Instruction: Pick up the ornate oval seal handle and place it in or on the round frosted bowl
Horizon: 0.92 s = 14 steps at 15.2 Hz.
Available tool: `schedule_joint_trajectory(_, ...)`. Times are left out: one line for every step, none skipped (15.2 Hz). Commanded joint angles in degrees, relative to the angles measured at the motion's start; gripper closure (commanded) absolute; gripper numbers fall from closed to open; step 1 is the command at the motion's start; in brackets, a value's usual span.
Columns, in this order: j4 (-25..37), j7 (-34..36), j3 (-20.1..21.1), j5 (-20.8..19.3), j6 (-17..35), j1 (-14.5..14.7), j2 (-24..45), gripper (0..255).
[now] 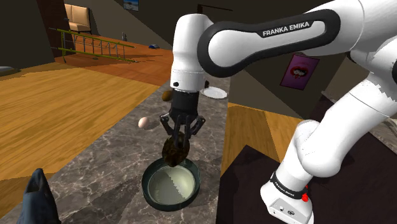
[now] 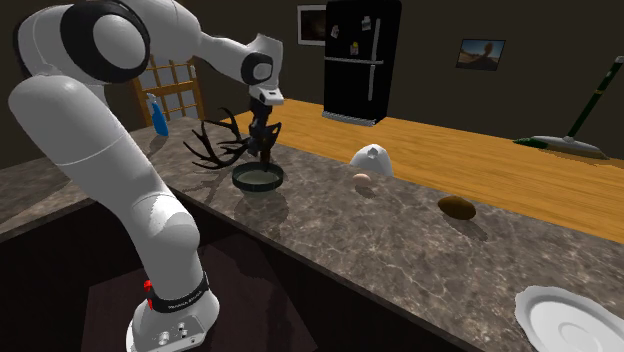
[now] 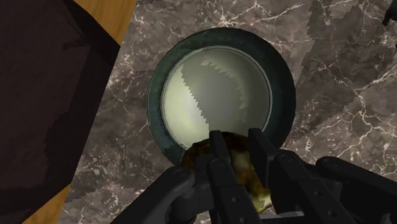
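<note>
Both black fingers [image 3: 219,153] pressed to its sides, clasps the knobbly brown seal handle [image 1: 175,151] in the gripper [image 1: 177,144]. Holds it low over one edge of the dark-rimmed, pale-lined bowl [image 1: 146,186] on the marbled counter [image 1: 108,159], apart from the egg [image 1: 146,123].

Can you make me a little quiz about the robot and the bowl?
1. True or false: the hand is shut on the brown seal handle.
2. Where is the seal handle? A) lying on the counter B) held just above the bowl C) on a shelf
3. Which lies nearer the bowl: the pale egg or the white plate?
Key: 1 true; 2 B; 3 the pale egg.
</note>
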Motion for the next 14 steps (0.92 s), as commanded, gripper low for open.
schedule_joint_trajectory(0.2, 2.9, 1.9, 0.8, 0.4, 1.3, -0.2, 255)
schedule_joint_trajectory(0.6, 4.3, 2.8, 1.0, 0.6, 1.8, 0.0, 255)
schedule_joint_trajectory(1.1, 5.8, 3.7, 1.2, 0.8, 2.4, 0.2, 255)
schedule_joint_trajectory(1.7, 7.5, 4.9, 1.3, 1.1, 3.0, 0.6, 255)
schedule_joint_trajectory(1.2, 7.4, 5.0, 1.4, 1.9, 3.0, 0.8, 255)
schedule_joint_trajectory(0.6, 7.2, 5.1, 1.4, 2.6, 3.1, 1.0, 255)
schedule_joint_trajectory(0.0, 7.1, 5.2, 1.5, 3.4, 3.1, 1.2, 255)
schedule_joint_trajectory(-0.6, 7.0, 5.3, 1.5, 4.2, 3.1, 1.5, 255)
schedule_joint_trajectory(-1.1, 6.8, 5.5, 1.6, 5.0, 3.1, 1.7, 255)
schedule_joint_trajectory(-1.6, 6.7, 5.6, 1.6, 5.8, 3.2, 2.0, 255)
schedule_joint_trajectory(-2.2, 6.6, 5.7, 1.6, 6.5, 3.2, 2.3, 255)
schedule_joint_trajectory(-2.7, 6.5, 5.8, 1.7, 7.3, 3.2, 2.6, 255)
schedule_joint_trajectory(-3.2, 6.4, 5.9, 1.7, 8.1, 3.2, 2.9, 255)
schedule_joint_trajectory(-3.7, 6.2, 6.1, 1.7, 8.9, 3.3, 3.2, 255)
